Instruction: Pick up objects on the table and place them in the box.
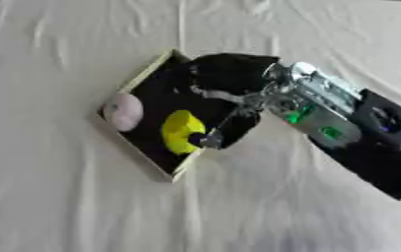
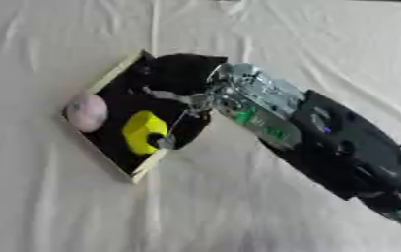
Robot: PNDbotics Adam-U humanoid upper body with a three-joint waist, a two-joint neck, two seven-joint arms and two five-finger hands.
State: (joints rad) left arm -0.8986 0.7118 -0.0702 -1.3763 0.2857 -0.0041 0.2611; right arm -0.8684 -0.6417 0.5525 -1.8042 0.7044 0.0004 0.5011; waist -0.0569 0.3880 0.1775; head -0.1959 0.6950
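Observation:
A shallow box with a tan rim (image 1: 140, 77) and a black inside lies askew on the white cloth. A yellow rounded object (image 1: 179, 131) lies inside it, near the lower right wall. A pale pink rounded object (image 1: 123, 111) sits at the box's left corner, over the rim. My right hand (image 1: 229, 74) is black and hangs over the right half of the box, and one dark tip of it reaches down to the yellow object's right edge. The hand does not hold the yellow object. The left hand does not show.
My right forearm (image 2: 264, 106), silver with green parts and then black, comes in from the lower right across the cloth. The creased white cloth (image 1: 65, 206) covers the whole table around the box.

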